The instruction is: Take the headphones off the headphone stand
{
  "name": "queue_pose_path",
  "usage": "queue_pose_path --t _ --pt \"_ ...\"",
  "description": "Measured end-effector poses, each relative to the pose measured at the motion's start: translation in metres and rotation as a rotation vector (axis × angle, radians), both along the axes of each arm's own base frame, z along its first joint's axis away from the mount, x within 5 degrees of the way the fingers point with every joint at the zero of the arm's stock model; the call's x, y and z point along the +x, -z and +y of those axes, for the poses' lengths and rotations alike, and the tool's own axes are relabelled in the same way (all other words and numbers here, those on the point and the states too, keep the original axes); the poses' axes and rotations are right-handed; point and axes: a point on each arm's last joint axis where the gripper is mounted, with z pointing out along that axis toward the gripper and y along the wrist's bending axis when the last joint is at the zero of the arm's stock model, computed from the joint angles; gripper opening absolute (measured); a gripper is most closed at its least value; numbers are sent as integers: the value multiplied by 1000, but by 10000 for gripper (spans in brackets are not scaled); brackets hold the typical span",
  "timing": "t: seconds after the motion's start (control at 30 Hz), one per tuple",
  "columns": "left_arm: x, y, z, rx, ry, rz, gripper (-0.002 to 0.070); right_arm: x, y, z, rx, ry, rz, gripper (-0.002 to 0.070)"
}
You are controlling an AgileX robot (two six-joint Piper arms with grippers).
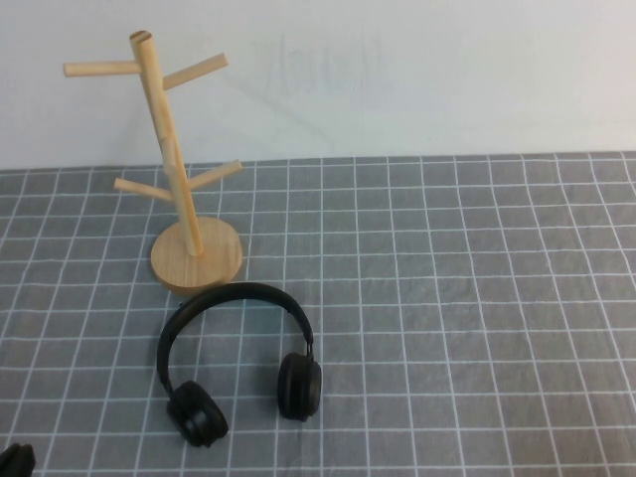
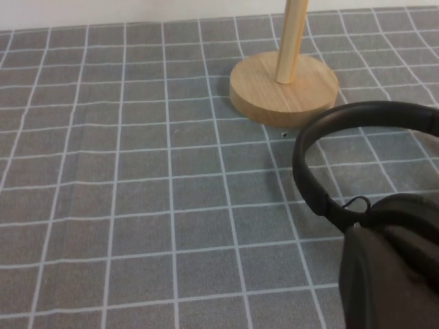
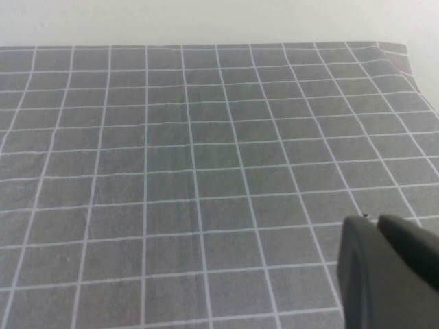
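Note:
The black headphones (image 1: 234, 291) lie flat on the grey checked cloth, just in front of the stand's disc base, with both ear cups toward me. The wooden headphone stand (image 1: 164, 149) stands upright at the back left with bare pegs. In the left wrist view the headband (image 2: 357, 113) lies close to the stand's base (image 2: 283, 92). My left gripper (image 2: 374, 229) is shut and empty, near the front left table edge, short of the left ear cup; a bit of it shows in the high view (image 1: 15, 462). My right gripper (image 3: 374, 219) is shut and empty over bare cloth, out of the high view.
The grey cloth with white grid lines (image 1: 447, 298) covers the table up to a white wall at the back. The cloth's far right corner (image 3: 391, 48) shows in the right wrist view.

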Motion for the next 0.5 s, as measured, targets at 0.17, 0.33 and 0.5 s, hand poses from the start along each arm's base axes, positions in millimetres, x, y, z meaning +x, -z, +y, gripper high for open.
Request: queue_pose_path --t 0.17,0.33,0.5 --pt "0 0 0 0 0 0 -3 0 0 0 0 0 0 -6" --pt "-1 0 0 -2 0 -9 -3 0 0 0 0 0 0 -6" --pt "-4 -2 3 29 -5 -62 -3 0 0 0 0 0 0 -6"
